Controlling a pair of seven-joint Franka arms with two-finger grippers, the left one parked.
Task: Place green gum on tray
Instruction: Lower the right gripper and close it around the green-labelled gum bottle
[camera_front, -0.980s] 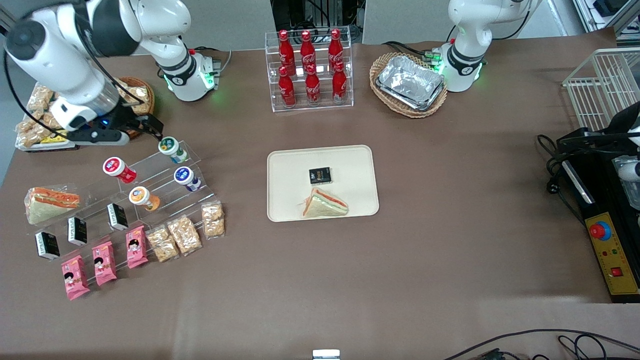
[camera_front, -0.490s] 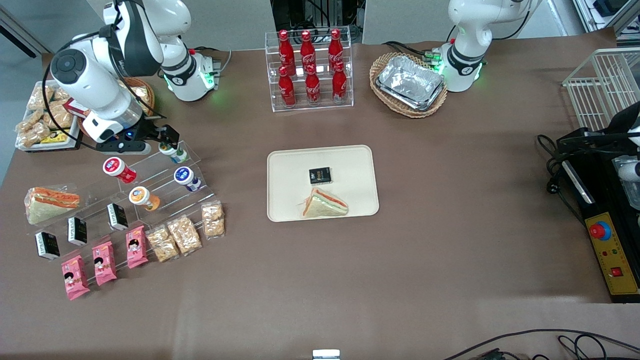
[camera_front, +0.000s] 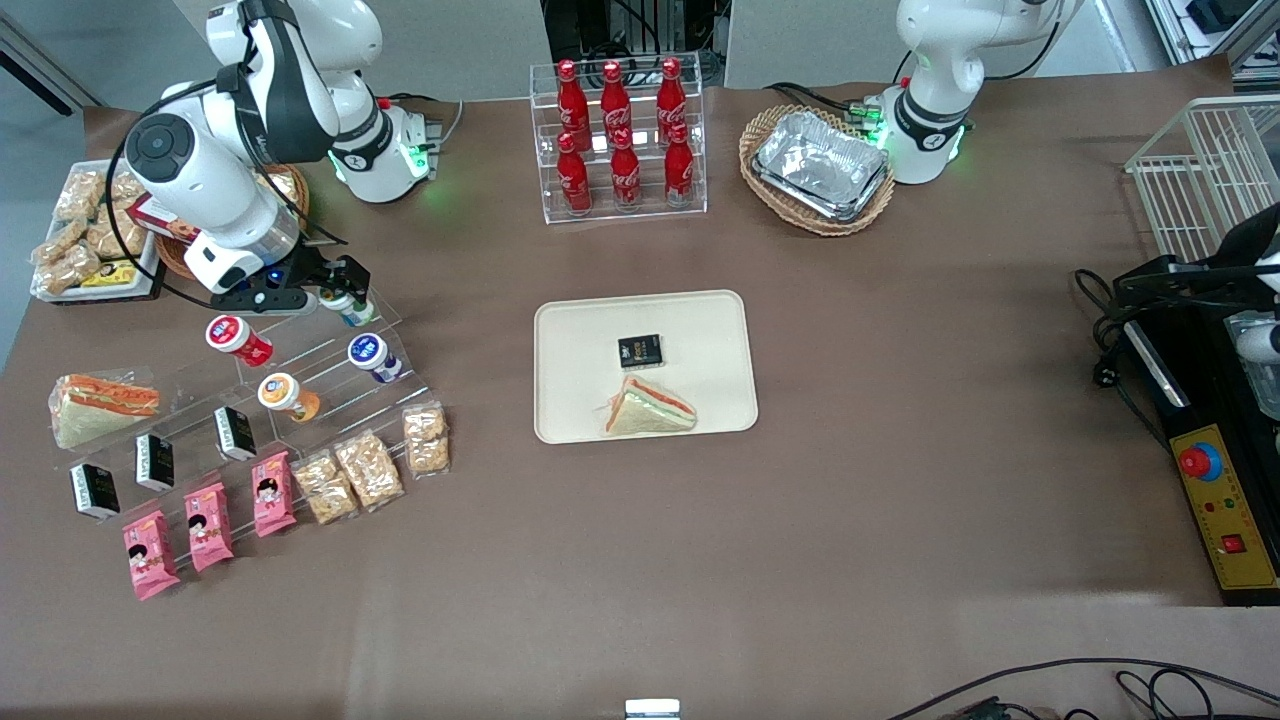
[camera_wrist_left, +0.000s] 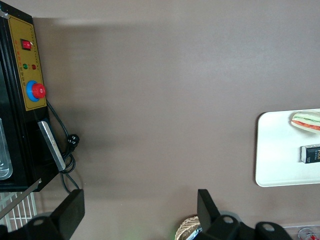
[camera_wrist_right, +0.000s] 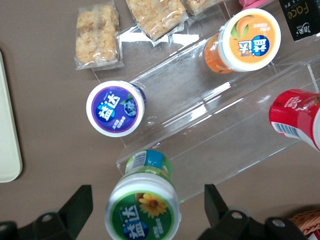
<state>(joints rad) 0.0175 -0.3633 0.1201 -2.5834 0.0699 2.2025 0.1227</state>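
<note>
A brown cloth covers the table (camera_front: 880, 480), which fills nearly the whole front view; a grey floor strip shows past its edge near the arm bases. At the middle lies the tray (camera_front: 700, 320), flat, its long side running between the two ends of the table, with a sandwich (camera_front: 648, 410) and a small black box (camera_front: 640, 351) on it. Toward the working arm's end stands a clear stepped rack (camera_front: 330, 370) of snacks.

The right arm (camera_front: 215, 175) bends down over the rack's highest step. Its gripper (camera_front: 338, 285) is at the gum (camera_front: 347, 305), which lies tilted on that step with its long axis sloping, lid raised toward the gripper and base pointing down toward the front camera. In the wrist view the fingers (camera_wrist_right: 80, 207) stand wide, one on each side of the gum (camera_wrist_right: 144, 207) and clear of it, and the camera looks almost straight onto the green lid.

On the next step toward the front camera lie a blue-lidded bottle (camera_front: 372, 356) and an orange one (camera_front: 285, 395), and on the gum's own step a red one.

The front view hides most of the gum under the gripper; the wrist view shows its label and the open gap. Only the left wrist view shows the tray (camera_wrist_left: 280, 150) edge from the parked arm's end, beside a black control box (camera_wrist_left: 30, 100).
</note>
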